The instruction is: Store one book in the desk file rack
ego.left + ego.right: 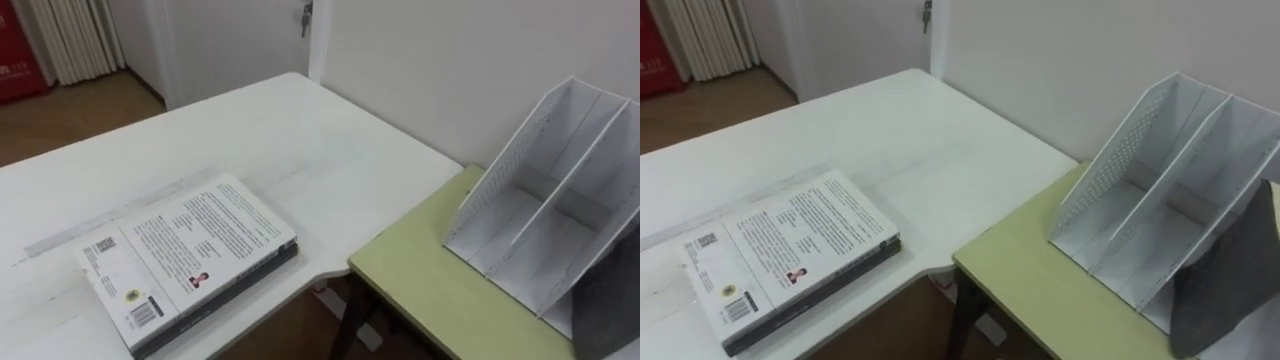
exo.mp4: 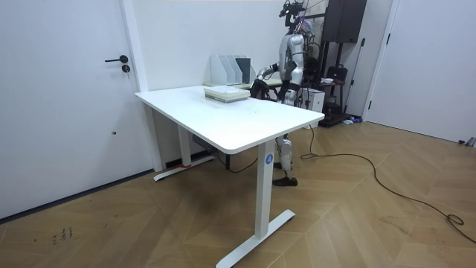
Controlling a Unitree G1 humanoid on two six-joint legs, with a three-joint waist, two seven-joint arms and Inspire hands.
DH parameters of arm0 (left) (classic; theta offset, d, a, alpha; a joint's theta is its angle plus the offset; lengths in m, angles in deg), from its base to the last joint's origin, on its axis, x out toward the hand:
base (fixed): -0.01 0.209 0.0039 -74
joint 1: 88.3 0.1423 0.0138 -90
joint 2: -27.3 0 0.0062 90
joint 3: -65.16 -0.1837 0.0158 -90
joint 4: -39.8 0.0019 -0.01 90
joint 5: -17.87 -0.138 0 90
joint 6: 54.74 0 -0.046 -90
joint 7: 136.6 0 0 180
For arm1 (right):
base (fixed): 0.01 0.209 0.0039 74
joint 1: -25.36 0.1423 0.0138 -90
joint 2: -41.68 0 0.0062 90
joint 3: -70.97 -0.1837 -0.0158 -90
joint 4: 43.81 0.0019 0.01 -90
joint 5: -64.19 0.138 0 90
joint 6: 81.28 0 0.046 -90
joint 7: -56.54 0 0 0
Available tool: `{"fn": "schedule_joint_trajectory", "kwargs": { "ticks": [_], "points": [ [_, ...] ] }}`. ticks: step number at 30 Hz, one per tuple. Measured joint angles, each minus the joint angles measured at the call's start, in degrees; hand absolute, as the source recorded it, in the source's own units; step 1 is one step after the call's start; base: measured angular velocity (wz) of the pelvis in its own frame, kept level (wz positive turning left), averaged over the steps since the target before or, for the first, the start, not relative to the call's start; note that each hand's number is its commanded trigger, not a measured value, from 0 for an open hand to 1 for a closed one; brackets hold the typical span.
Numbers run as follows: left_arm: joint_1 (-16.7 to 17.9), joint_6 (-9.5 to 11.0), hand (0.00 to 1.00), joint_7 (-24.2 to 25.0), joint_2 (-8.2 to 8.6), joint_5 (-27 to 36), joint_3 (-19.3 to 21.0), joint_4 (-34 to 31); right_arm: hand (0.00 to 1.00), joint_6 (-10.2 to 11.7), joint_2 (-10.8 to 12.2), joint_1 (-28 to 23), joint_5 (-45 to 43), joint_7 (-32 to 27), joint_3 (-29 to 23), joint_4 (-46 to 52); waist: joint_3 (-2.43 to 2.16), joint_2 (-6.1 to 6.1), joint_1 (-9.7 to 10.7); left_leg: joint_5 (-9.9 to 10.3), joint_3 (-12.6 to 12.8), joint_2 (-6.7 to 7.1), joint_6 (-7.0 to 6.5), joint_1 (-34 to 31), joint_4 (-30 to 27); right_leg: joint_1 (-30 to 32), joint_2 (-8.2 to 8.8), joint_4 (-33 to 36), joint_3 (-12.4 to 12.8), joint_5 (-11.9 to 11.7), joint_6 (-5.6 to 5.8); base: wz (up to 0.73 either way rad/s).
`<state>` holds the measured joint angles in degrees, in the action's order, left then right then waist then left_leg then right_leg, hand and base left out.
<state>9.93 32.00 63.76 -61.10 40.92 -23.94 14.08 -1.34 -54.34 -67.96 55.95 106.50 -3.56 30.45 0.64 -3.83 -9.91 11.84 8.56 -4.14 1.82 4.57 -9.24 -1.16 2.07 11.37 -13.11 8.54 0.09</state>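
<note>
A stack of two books [image 1: 190, 262] lies flat near the front edge of the white table [image 1: 250, 140], back cover up; the same stack [image 2: 225, 93] shows at the table's far end in the room view. The white file rack [image 1: 560, 200] stands with its slots open on a yellow-green desk [image 1: 430, 280] to the right. In the room view I stand behind the table's far corner, beside the rack [image 2: 230, 71]. My left hand [image 2: 258, 77] is held out low toward the books, too small to read.
The white table meets the yellow-green desk edge to edge. A dark grey panel [image 1: 1230, 280] leans at the rack's right side. The wall runs behind both, with a door [image 1: 240, 40] at the table's far end. A dark shelf [image 2: 338, 52] stands behind me.
</note>
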Motion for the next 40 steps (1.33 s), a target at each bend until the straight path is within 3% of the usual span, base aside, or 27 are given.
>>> {"fn": "schedule_joint_trajectory", "kwargs": {
  "ticks": [6,8,10,15,26,30,34,36,40],
  "points": [
    [0.1,-0.6,0.00,-0.5,0.19,0.2,0.1,0.0,0.00,-1.1,1.6,-0.3,-12.6,-2.6,-0.6,-14.2,-0.26,0.23,0.1,0.0,0.1,0.05,-0.01,0.1,-0.3,-0.3,0.06,-0.1,-0.1,0.0,0.02,0.01],
    [0.1,-0.8,0.00,-1.4,0.35,1.0,0.0,0.0,0.00,-1.0,1.6,-0.1,-13.3,-4.9,-1.4,-17.2,-0.22,0.58,0.1,0.0,0.1,0.09,-0.01,0.0,-0.4,-0.4,0.07,-0.3,-0.1,0.0,0.01,0.02],
    [0.0,-1.3,0.00,-2.0,0.51,1.1,0.0,0.1,0.00,-1.0,2.1,0.1,-13.5,-6.8,-2.5,-21.1,-0.55,0.50,0.3,0.0,0.1,0.10,-0.01,0.1,-0.4,-0.9,0.01,-0.9,-0.1,0.0,0.01,0.06],
    [0.3,-1.9,0.00,-1.8,1.42,-2.4,3.0,0.2,0.00,0.4,4.7,0.0,-13.0,-11.2,-9.7,-32.2,-0.62,0.90,0.2,0.0,-0.1,0.15,-0.01,0.6,-0.5,-2.4,0.13,-1.7,-1.4,0.0,0.11,0.13],
    [0.0,-4.4,0.00,-0.7,2.40,-4.3,5.4,1.5,0.00,0.9,4.4,0.3,-12.5,-19.0,-14.9,-42.7,-0.78,2.83,0.4,0.0,0.9,0.66,-0.04,1.4,-0.3,-2.6,0.49,-1.8,-1.2,0.6,0.69,0.01],
    [0.4,-5.2,0.00,-1.5,2.51,-5.3,6.6,2.1,0.00,0.9,4.5,0.3,-11.9,-25.0,-18.5,-47.3,-0.48,3.67,1.6,0.0,1.6,1.01,-0.04,2.0,-0.1,-3.5,0.88,-1.9,-1.2,0.8,1.12,0.01],
    [1.2,-5.6,0.00,-2.8,2.56,-5.2,7.1,1.9,0.00,-0.1,4.8,-1.6,-13.9,-34.3,-18.5,-51.2,-0.65,4.05,3.9,0.0,3.4,1.04,-0.04,2.1,-0.1,-3.8,1.16,-2.1,-1.8,1.2,1.31,0.11],
    [1.6,-5.5,0.00,-4.2,2.78,-4.7,7.1,1.9,0.00,-2.6,6.4,-5.4,-14.5,-39.0,-17.9,-54.5,-0.78,3.99,4.1,0.0,3.4,0.97,-0.04,2.2,-0.2,-3.8,1.18,-1.7,-1.9,1.6,1.19,0.02],
    [2.7,-4.4,0.00,-6.3,3.64,-4.2,7.9,2.0,0.00,-3.8,10.6,-8.9,-14.3,-41.9,-18.5,-58.2,-0.70,4.07,5.4,0.0,3.2,0.71,-0.04,3.3,-0.1,-3.9,0.90,-1.1,-1.0,2.0,0.70,-0.21]
  ]
}}
